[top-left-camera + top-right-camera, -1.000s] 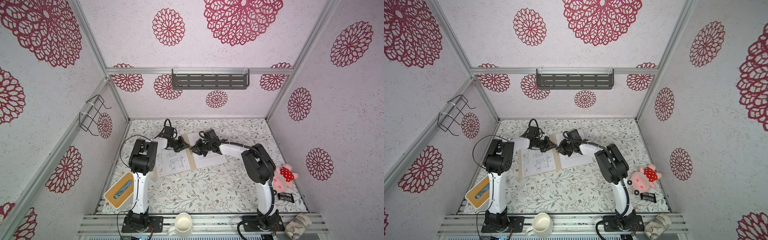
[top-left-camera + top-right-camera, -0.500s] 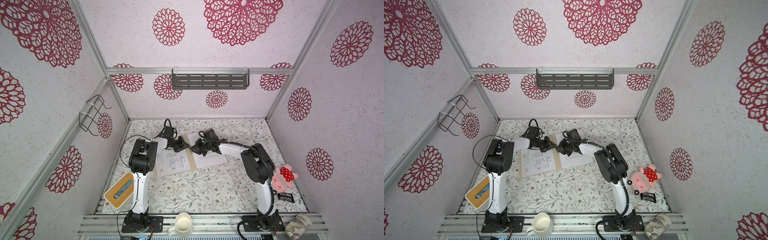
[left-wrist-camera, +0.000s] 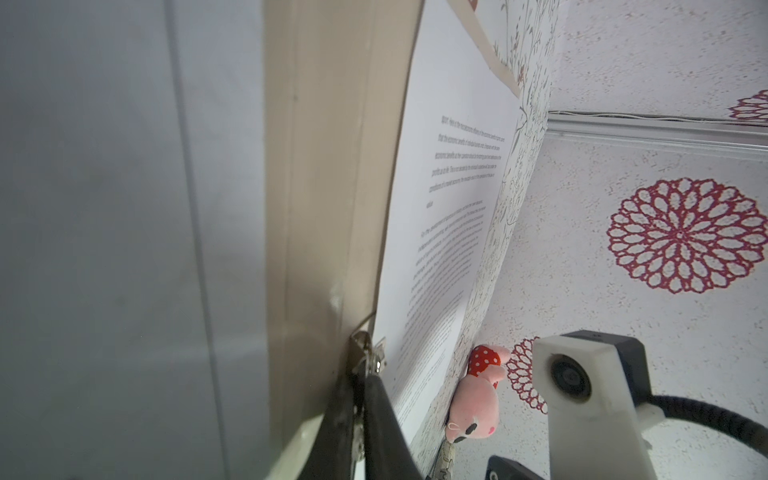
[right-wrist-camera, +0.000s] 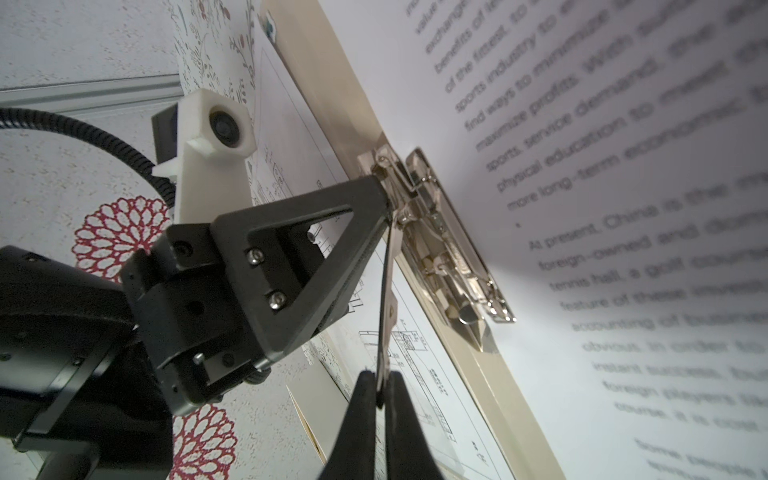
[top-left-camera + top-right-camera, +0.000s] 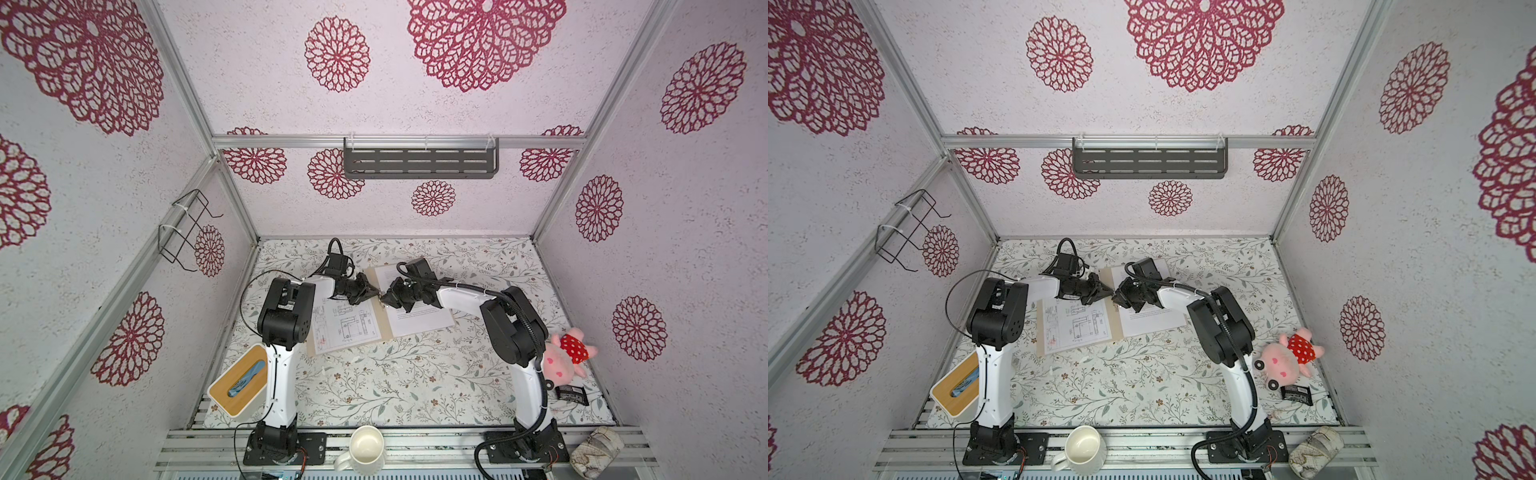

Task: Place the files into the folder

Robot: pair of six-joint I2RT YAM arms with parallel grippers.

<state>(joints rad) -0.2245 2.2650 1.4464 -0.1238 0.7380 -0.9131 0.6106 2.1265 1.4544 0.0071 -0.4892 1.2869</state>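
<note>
The right gripper is clamped on the thin lever of the metal clip at the spine of the open folder. The left gripper, jaws narrow, nips the clip's other end. Mid-frame in both top views, the arms hide the clip and partly cover the drawing sheet and text sheet.

a bamboo-topped tissue box sat at front left, a white mug at the front edge, a pink plush toy beside a black packet at right.
</note>
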